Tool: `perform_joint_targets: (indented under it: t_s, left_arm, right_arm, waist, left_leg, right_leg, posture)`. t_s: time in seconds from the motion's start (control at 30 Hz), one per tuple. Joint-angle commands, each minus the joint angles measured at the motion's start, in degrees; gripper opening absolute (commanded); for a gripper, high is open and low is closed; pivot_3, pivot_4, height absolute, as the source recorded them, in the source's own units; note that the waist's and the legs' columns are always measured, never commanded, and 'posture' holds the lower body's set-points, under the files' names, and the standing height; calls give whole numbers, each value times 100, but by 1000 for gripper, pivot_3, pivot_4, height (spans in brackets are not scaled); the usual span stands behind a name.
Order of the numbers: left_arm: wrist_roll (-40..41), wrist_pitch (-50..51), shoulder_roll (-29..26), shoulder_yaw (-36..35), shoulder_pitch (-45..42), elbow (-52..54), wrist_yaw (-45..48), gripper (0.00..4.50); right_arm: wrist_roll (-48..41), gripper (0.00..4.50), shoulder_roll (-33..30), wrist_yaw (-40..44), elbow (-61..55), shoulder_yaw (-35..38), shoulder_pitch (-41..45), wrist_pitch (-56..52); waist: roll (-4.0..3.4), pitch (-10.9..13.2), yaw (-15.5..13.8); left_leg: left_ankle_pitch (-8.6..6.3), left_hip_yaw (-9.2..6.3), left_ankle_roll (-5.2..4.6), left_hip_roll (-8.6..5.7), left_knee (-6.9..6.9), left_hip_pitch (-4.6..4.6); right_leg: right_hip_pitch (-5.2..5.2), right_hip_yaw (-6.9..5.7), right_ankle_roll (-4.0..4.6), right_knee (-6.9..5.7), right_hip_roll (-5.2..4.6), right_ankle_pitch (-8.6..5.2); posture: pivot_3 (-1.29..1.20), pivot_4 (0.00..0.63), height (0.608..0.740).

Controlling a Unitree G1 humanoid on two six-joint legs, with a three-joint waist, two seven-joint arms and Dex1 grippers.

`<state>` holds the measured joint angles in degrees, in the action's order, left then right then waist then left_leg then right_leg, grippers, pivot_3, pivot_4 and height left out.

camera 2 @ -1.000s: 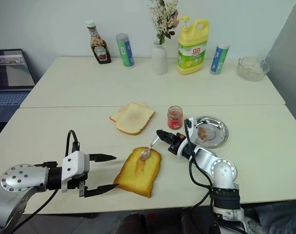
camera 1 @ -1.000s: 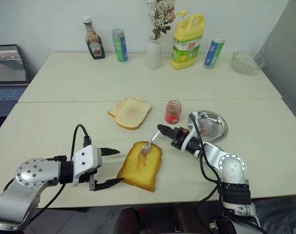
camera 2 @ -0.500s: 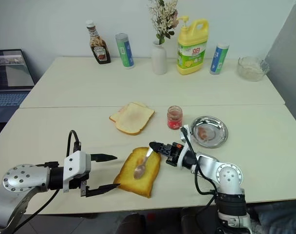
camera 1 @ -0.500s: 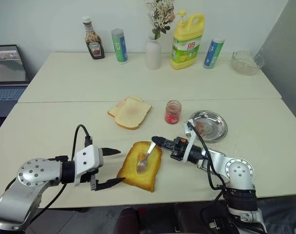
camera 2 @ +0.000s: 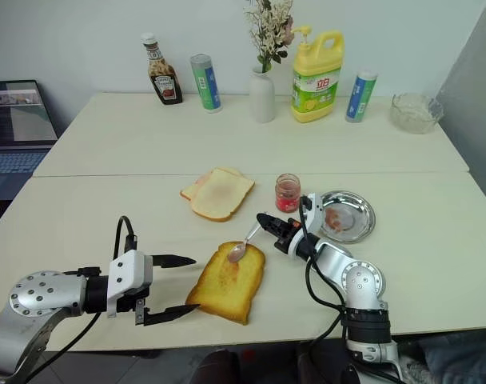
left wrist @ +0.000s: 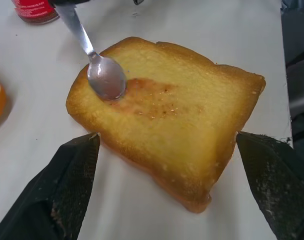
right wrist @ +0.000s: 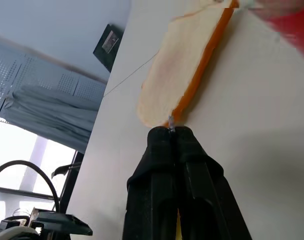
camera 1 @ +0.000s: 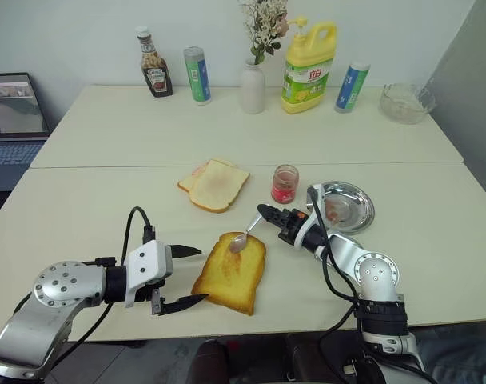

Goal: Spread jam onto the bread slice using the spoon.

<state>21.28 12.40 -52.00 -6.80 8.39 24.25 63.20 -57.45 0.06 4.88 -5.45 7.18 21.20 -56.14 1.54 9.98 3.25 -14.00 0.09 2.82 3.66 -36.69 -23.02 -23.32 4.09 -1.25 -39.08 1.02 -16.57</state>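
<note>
A: Right gripper (camera 1: 263, 212), frame centre, clamped on the spoon (camera 1: 244, 235) handle; bowl tilts down onto the bread slice (camera 1: 232, 272) top edge, probably for smearing. Left gripper (camera 1: 192, 275), lower left, jaws apart beside the slice, not touching it.

B: Counts?

A: One spoon, one jam (camera 1: 284, 184) jar above the slice, one toasted slice, two pale slices (camera 1: 215, 184).
</note>
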Motion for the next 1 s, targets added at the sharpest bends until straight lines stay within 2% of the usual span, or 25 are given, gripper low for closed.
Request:
perform_joint_targets:
  t_s: [0.03,0.3,0.47,0.73,0.87,1.0]
  left_arm:
    - [16,-66,11,-16,-66,104,-4,4500]
    - [2,-101,15,11,-92,53,6,4500]
    - [7,-119,12,22,-104,32,27,4500]
    - [-10,-168,23,-43,-7,30,-2,4500]
    - [56,-110,42,-135,-21,52,-72,4500]
    - [202,56,112,-120,-195,149,-155,4500]
  right_arm:
    - [-227,34,-167,78,-259,124,-126,-260]
    - [-1112,34,-487,267,-773,-6,-496,-1124]
    - [-832,34,-692,449,-834,-277,-474,-1102]
    - [-303,34,-87,-17,-303,-43,-82,-219]
    - [-569,34,-139,5,-372,141,1,-352]
    - [-1228,34,-365,-1,-800,357,-118,-683]
  waist:
    - [0,0,0]
    - [0,0,4]
    - [0,0,6]
    - [0,0,7]
    - [0,0,-7]
    - [0,0,-11]
  left_leg:
    - [0,0,0,0,0,0]
    - [0,-2,0,2,1,1]
    - [0,1,0,1,0,1]
    - [0,-1,0,2,0,2]
    - [0,1,0,-1,0,-1]
    - [0,1,0,-2,0,-2]
  right_leg:
    - [0,0,0,0,0,0]
    - [0,1,-2,-1,1,-1]
    - [0,2,-12,0,2,-7]
    - [0,2,-21,-2,3,-12]
    - [0,1,-1,1,0,-1]
    - [0,1,-1,2,-2,-1]
  posture:
    - [0,150,740]
    - [0,150,740]
    - [0,150,740]
    - [0,150,740]
    - [0,150,740]
    - [0,150,740]
